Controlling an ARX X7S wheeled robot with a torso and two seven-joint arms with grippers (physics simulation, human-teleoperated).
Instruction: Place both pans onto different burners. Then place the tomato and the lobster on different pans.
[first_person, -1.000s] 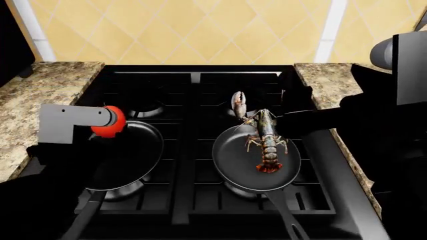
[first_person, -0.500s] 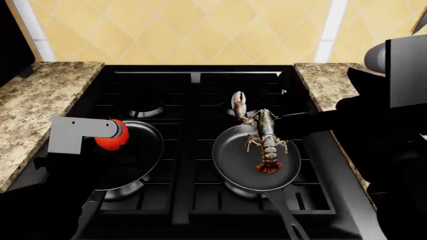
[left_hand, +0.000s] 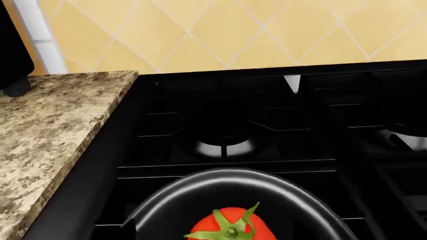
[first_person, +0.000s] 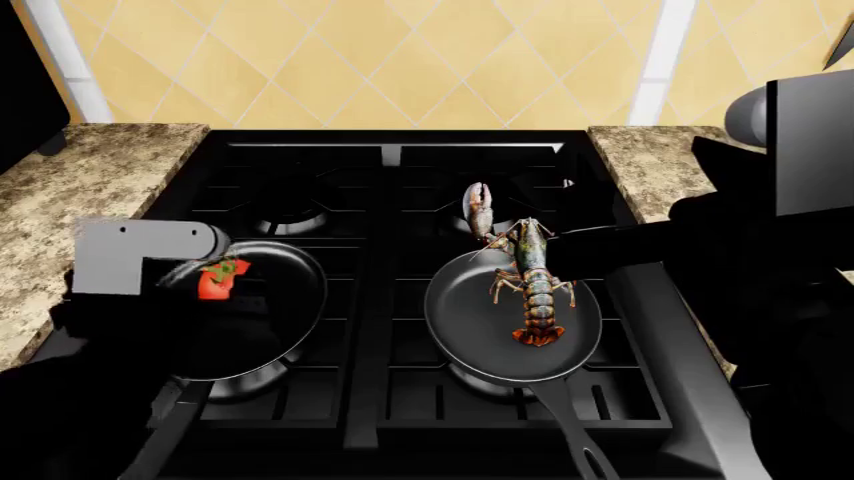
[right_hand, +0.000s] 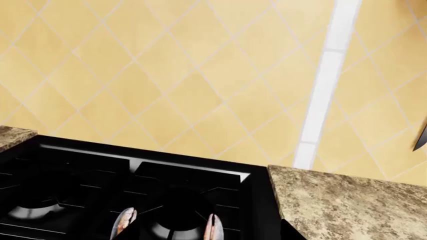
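Observation:
Two dark pans sit on the stove's front burners. In the left pan (first_person: 274, 320) (left_hand: 220, 175) rests the red tomato (first_person: 214, 284) (left_hand: 233, 227), stem up. My left gripper (first_person: 200, 268) hangs just over it and partly hides it; both dark fingertips just show in the left wrist view, and the tomato sits apart below the grey wrist. The lobster (first_person: 537, 290) lies in the right pan (first_person: 474, 320), one claw (first_person: 478, 210) reaching past the rim. Both claw tips (right_hand: 213, 227) show in the right wrist view. My right gripper (first_person: 577, 240) is at the lobster's head, its jaws lost in black.
The rear left burner (first_person: 291, 215) (left_hand: 225, 147) and the rear right burner (right_hand: 167, 232) carry nothing. Granite counters flank the stove at the left (first_person: 80, 190) and right (first_person: 654, 170). A yellow tiled wall (first_person: 400, 60) stands behind. Both pan handles point toward me.
The tomato has dropped from the left gripper's tip down into the left pan, and the left wrist has drawn back to the left. The lobster and the right pan have not moved.

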